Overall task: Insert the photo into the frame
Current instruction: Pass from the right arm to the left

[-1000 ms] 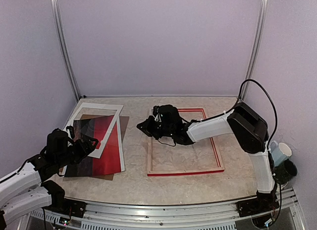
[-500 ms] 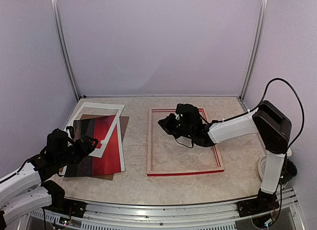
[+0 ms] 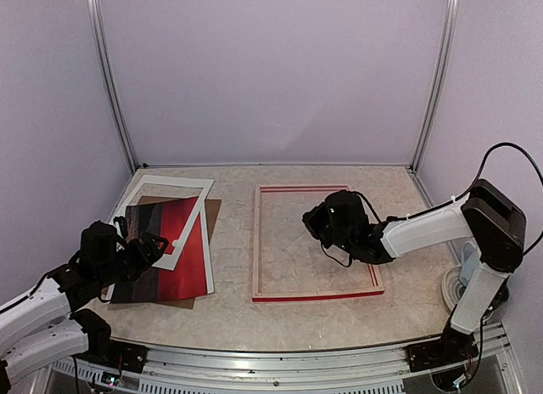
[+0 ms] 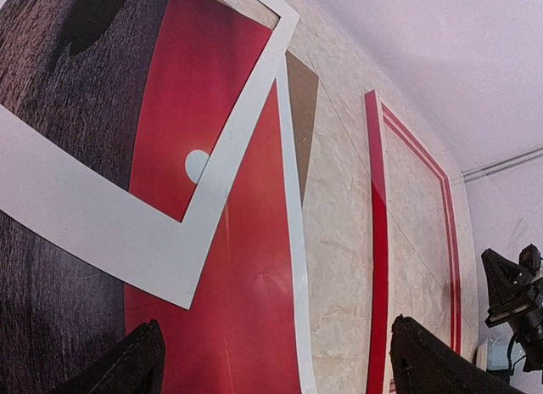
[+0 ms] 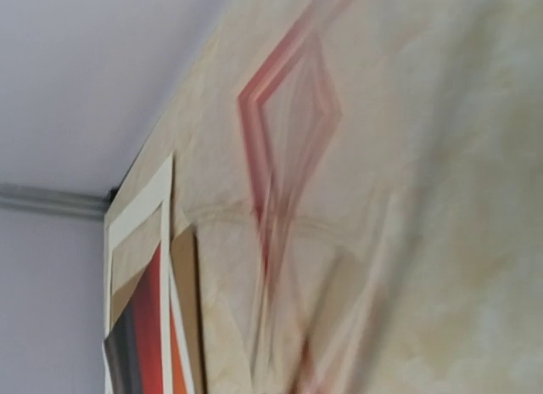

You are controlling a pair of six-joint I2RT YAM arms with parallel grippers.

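Photo [image 3: 174,245] lies face up near the tabletop's [image 3: 229,322] left edge, red sky and small white sun showing. It rests on a brown backing board [image 3: 213,210] that shows past its far right corner. A white mat border [image 3: 188,188] lies skewed across its far half, one corner overlapping the red area beside the sun.

Frame [image 3: 316,296] lies flat right of the tabletop's centre, pale wooden back up and hollow, with bare tabletop showing through it. Its left rail runs roughly parallel to the photo's right edge. A strip of bare tabletop separates the two, and they do not touch. Open tabletop also lies between both items and the near edge.

My left gripper [image 3: 146,244] stands over the photo's near left part with its fingers [image 4: 136,364] spread wide, grasping nothing. Contact with the print cannot be judged.

My right gripper [image 3: 314,222] hangs over the frame's interior, nearer its right rail, clenched and empty. My right wrist view is blurred and shows none of its fingers.
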